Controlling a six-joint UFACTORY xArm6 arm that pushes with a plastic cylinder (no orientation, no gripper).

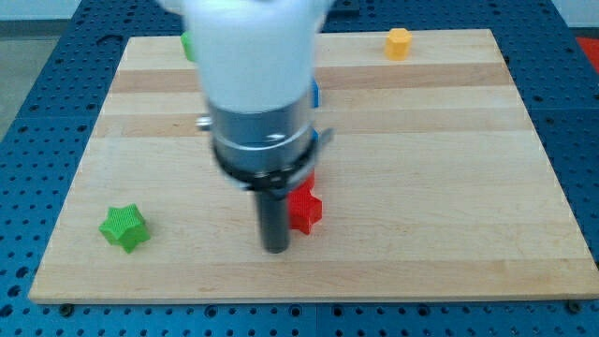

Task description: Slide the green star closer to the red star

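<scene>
We find the green star at the board's lower left, well apart from the red star, so the task appears barely started. Our arm carries no gripper and holds nothing; my tip rests just left of the red star, far from the green one.

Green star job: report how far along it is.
Done: nothing shows yet. The green star sits near the board's lower left, well apart from the red star. In hand: my tip rests just to the view's left of the red star, not at the green star. Left: move the tip to the green star's far left side and push it rightward toward the red star.
</scene>
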